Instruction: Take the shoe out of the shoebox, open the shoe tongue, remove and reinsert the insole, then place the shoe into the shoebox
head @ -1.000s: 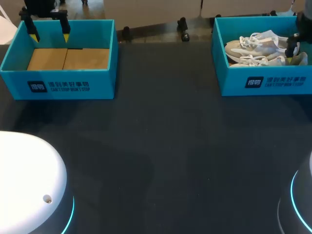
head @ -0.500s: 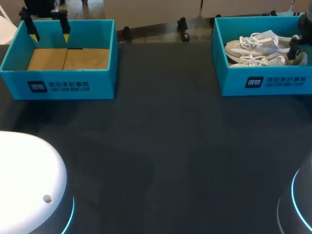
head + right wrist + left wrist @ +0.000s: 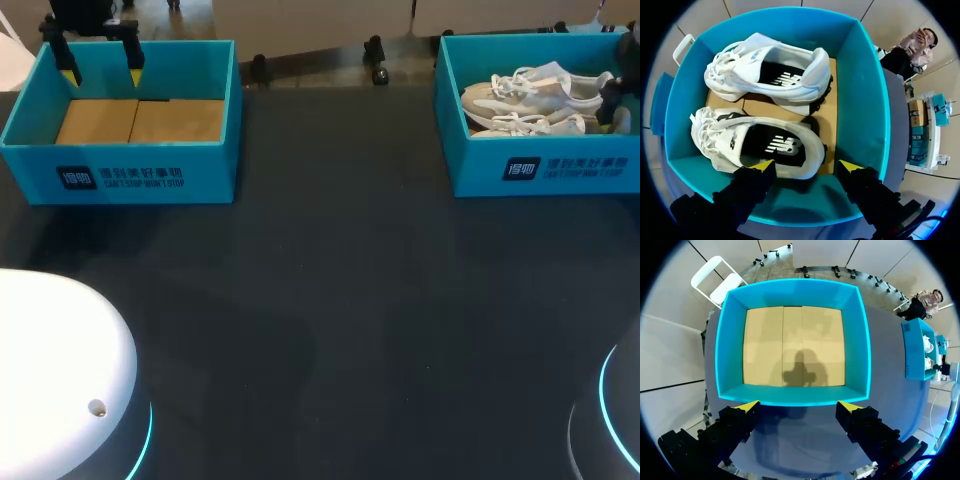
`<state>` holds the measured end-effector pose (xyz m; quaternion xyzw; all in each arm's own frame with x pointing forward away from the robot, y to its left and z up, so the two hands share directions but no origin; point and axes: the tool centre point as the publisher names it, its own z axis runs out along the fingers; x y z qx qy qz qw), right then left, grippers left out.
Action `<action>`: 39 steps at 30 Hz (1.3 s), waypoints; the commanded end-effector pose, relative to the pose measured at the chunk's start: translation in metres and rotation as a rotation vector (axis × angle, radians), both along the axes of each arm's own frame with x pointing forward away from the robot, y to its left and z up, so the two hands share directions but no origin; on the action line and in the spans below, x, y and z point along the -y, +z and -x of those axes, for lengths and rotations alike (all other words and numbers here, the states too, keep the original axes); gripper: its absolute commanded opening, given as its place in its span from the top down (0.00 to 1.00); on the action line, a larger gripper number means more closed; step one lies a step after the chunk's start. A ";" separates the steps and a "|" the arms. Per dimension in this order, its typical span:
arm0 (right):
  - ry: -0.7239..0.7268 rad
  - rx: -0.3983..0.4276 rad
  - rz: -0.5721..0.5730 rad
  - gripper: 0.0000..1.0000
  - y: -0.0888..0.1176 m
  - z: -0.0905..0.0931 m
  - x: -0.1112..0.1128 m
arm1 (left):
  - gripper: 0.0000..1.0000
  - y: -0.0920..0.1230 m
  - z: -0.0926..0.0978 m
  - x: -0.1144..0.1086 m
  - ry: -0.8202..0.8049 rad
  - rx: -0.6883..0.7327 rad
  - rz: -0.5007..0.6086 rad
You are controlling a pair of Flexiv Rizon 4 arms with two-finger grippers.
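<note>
Presumably light and soft-sided, the near shoe lies in the far-right shoebox; its firmer heel collar suits pinching. The right gripper hovers above it, jaws open. The left gripper hangs spread over the left box.

Left shoebox & right shoebox: teal, tan floors, black print on fronts. Shoes white; insoles black w/ white logo. Counter blackish. Left hand, right hand: black, yellow tips.
</note>
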<state>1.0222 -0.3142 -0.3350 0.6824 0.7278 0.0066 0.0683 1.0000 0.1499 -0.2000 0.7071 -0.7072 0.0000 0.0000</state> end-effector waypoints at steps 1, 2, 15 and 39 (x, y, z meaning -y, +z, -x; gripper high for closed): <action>0.011 -0.010 0.000 0.06 -0.003 -0.009 -0.002 | 0.00 0.000 0.000 0.000 0.000 0.000 0.000; 0.013 -0.013 0.002 0.05 -0.004 -0.010 -0.003 | 0.00 0.000 0.000 0.000 0.000 0.000 0.000; 0.022 -0.034 0.001 0.01 -0.014 -0.020 0.001 | 0.00 0.000 0.000 0.000 0.000 0.000 0.000; 0.014 -0.046 -0.013 0.00 -0.021 -0.012 -0.002 | 0.00 0.000 0.000 0.000 0.000 0.000 0.000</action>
